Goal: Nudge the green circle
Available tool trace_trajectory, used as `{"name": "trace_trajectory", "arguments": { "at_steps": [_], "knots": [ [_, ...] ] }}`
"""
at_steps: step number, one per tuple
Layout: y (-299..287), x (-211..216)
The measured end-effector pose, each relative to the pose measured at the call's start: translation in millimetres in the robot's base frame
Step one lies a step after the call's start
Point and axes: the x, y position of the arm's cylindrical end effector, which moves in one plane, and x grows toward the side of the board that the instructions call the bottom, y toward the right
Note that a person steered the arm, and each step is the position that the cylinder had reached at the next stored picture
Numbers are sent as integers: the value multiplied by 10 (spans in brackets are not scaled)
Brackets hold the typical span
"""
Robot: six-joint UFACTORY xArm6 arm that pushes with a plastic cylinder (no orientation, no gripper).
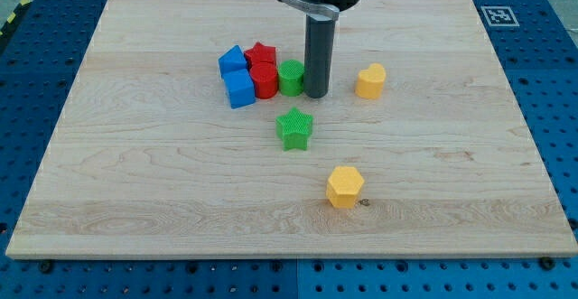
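Note:
The green circle [290, 78] stands on the wooden board [135, 154], in a cluster near the view's top centre. My tip [315, 94] rests at the green circle's right side, touching or nearly touching it. A red circle [264, 79] sits against the green circle's left side. A red star [261, 55] lies just above the red circle. Two blue blocks, one [232, 60] above the other [239, 88], are at the cluster's left end.
A green star [294, 128] lies below the cluster. A yellow heart [370, 80] sits to the right of my tip. A yellow hexagon [345, 186] lies toward the view's bottom. A printed marker [496, 15] is at the board's top right corner.

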Motion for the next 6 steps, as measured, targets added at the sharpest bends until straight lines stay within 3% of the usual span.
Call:
{"name": "trace_trajectory", "arguments": {
  "at_steps": [2, 4, 6],
  "knots": [
    [69, 10],
    [-70, -378],
    [-60, 214]
  ]
}}
